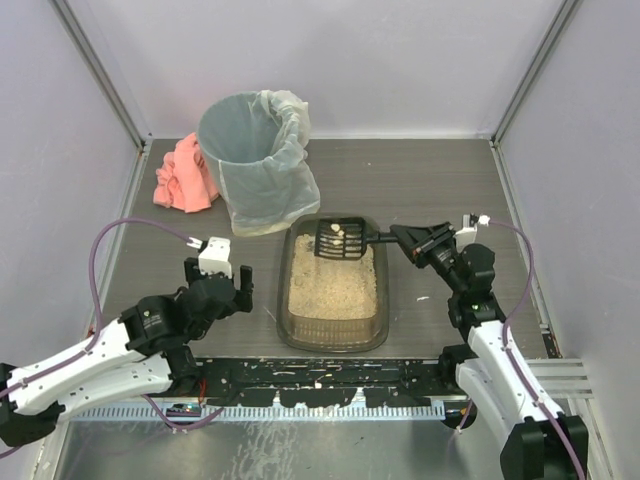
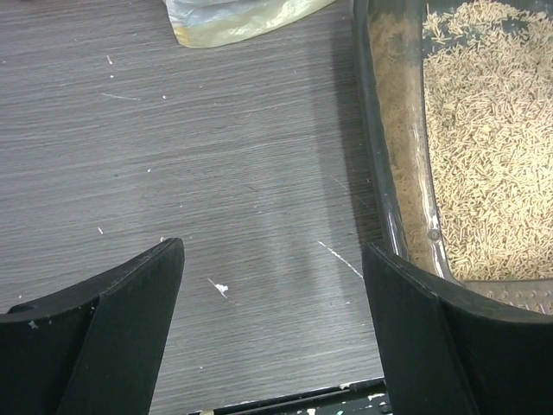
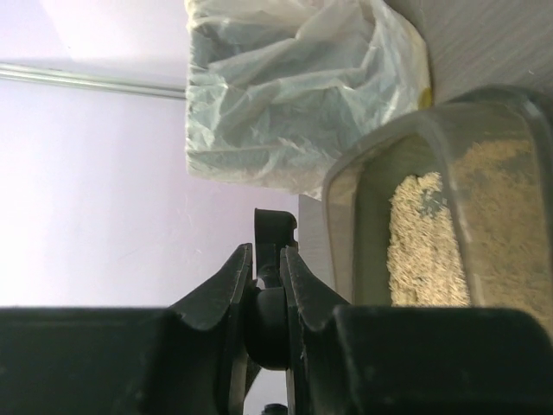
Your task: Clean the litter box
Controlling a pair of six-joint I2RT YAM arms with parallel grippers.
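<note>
The litter box (image 1: 285, 300) is a dark shallow tray with beige litter, in the table's middle; its rim shows in the left wrist view (image 2: 393, 173) and the right wrist view (image 3: 363, 181). My right gripper (image 1: 410, 240) is shut on the handle of the black slotted scoop (image 1: 342, 240), which is held over the tray's far end with pale clumps in it. The handle shows between the jaws in the right wrist view (image 3: 275, 229). My left gripper (image 1: 243, 290) is open and empty, just left of the tray's near left side.
A round grey bin (image 1: 255, 165) with a clear liner stands just behind the tray, also in the right wrist view (image 3: 285, 95). A pink cloth (image 1: 182, 175) lies left of the bin. A black rail (image 1: 320, 375) runs along the table's near edge.
</note>
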